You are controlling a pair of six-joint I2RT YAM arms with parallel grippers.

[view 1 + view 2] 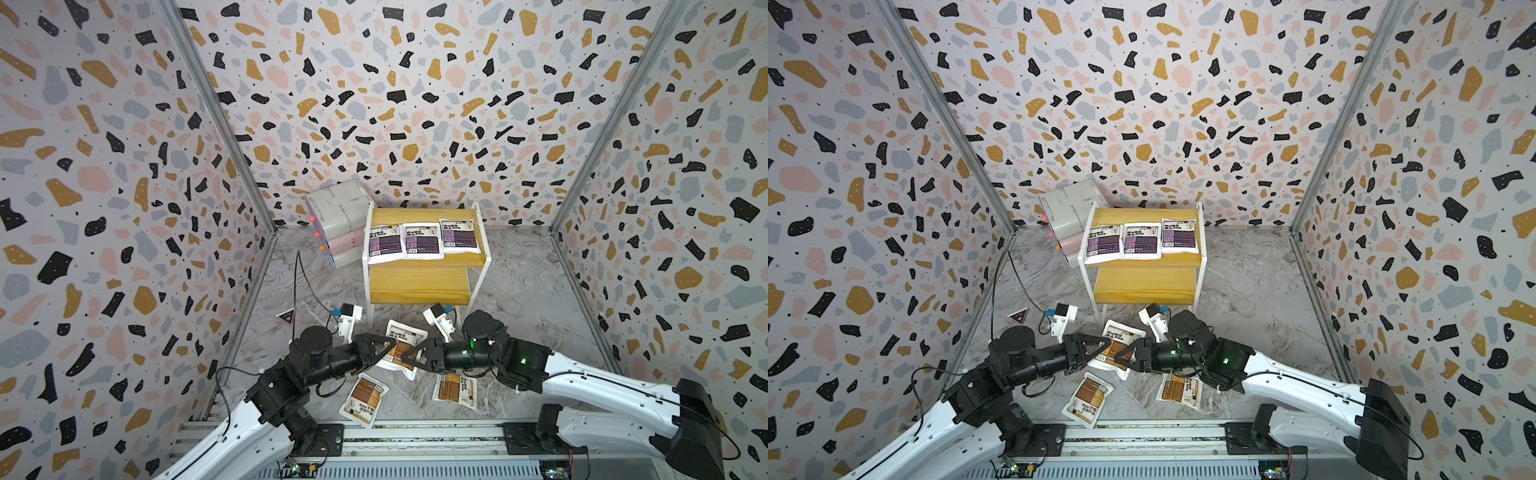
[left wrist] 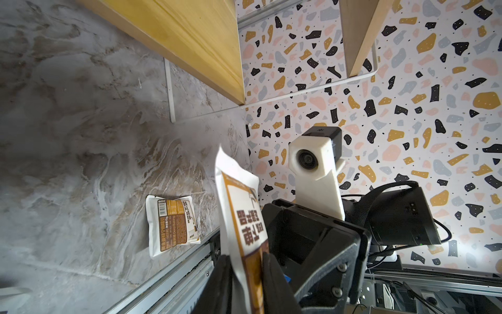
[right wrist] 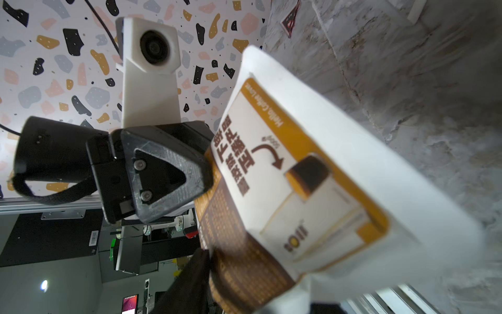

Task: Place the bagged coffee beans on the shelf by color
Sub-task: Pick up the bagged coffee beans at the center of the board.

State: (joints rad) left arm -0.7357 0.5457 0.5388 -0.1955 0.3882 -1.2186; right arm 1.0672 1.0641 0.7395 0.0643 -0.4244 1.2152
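Since the left gripper (image 1: 388,347) is pinching one edge of a flat white pouch with a brown-orange label block (image 1: 409,332) and holds it clear of the grey marbled surface (image 1: 519,299), the right gripper (image 1: 409,355) can meet it from the opposite side. This looks like a handover, or a re-grip to square the pouch before shelving. The left wrist view shows the pouch clamped between that gripper's dark fingers (image 2: 274,285); whether the right gripper has bitten I cannot tell, though its tips sit at the pouch's edge. Beyond both grippers stands the two-tier yellow wood-grain shelf on thin white metal legs (image 1: 419,286). Three white purple-labelled pouches (image 1: 423,241) fill its upper board, so the bare lower board, nearer the grippers, is presumably meant for brown-orange. Two more brown-orange pouches (image 1: 363,399) lie flat behind the grippers, toward the arm bases. The held pouch's border seems to read "Hello, Coffee Lover", beside bold Chinese characters and a curved arrow; one lying pouch shows "Deep Baking" and a barcode.
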